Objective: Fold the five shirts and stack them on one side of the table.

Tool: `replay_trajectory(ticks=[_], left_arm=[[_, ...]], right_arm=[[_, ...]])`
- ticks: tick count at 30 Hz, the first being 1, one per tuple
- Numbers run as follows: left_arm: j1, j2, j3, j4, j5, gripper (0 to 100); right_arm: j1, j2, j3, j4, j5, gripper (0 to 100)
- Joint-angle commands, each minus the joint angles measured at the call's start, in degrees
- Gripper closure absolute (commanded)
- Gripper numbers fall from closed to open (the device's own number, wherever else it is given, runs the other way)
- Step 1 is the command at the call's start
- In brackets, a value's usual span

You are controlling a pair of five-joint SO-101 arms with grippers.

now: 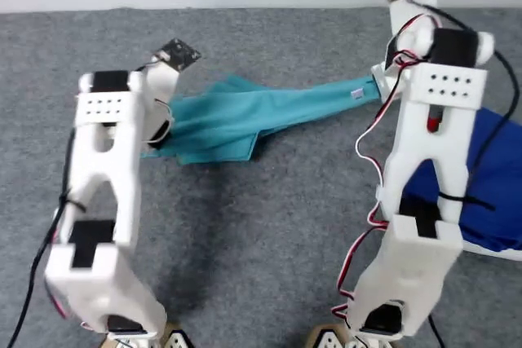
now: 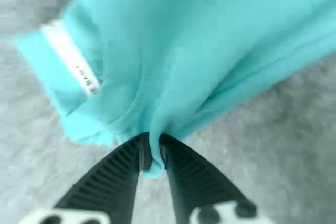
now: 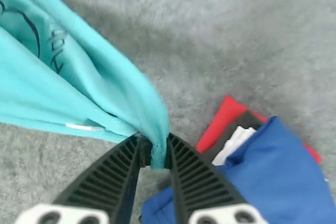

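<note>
Teal shirt, one, clamped by left pincer and right pincer, one blue shirt nearby

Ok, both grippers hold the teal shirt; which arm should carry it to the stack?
Right, likely: the right gripper pinches the teal shirt beside the stack; the left gripper holds its far end.

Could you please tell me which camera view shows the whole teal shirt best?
The high view: the teal shirt shows stretched nearly end to end. The left wrist view shows a bunched fold in the left claw, label nearby; the right wrist view, an edge in the right claw.
</note>
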Motion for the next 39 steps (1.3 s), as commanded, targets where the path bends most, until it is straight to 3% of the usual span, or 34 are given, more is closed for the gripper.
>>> replay_trajectory(ticks=[1,4,9,15,21,23,27,32,39], left_arm=[[-0.53,-12.75,-2.51,6.68,-2.55,99],[-0.53,-18.99,-2.33,10.64,-4.75,99],[-0.53,-21.19,0.4,6.95,-4.84,99],[-0.79,-6.24,3.47,-6.68,-0.7,98],[-3.34,8.97,-3.03,-14.07,7.82,81],[-5.01,10.37,-7.96,-13.98,10.02,80],[-5.8,10.2,-19.3,-6.15,10.29,80],[-3.87,10.73,-32.04,10.2,6.33,80],[-0.97,4.57,-21.93,10.64,2.73,93]], right_arm=[[-0.04,-6.37,-0.35,2.33,-0.18,99.0],[-0.48,-7.69,-0.35,2.33,1.41,99.0],[-2.59,-7.87,4.75,2.15,3.34,99.0],[-5.49,-5.05,13.8,-2.51,2.99,99.0],[-5.32,1.27,14.59,-8.4,2.99,99.0],[-5.14,2.42,14.59,-9.19,2.99,99.0],[-5.05,3.03,14.59,-9.27,2.99,99.0],[-3.82,3.38,14.59,-9.45,2.99,99.0],[-2.24,3.38,14.77,-9.01,2.99,99.0]])
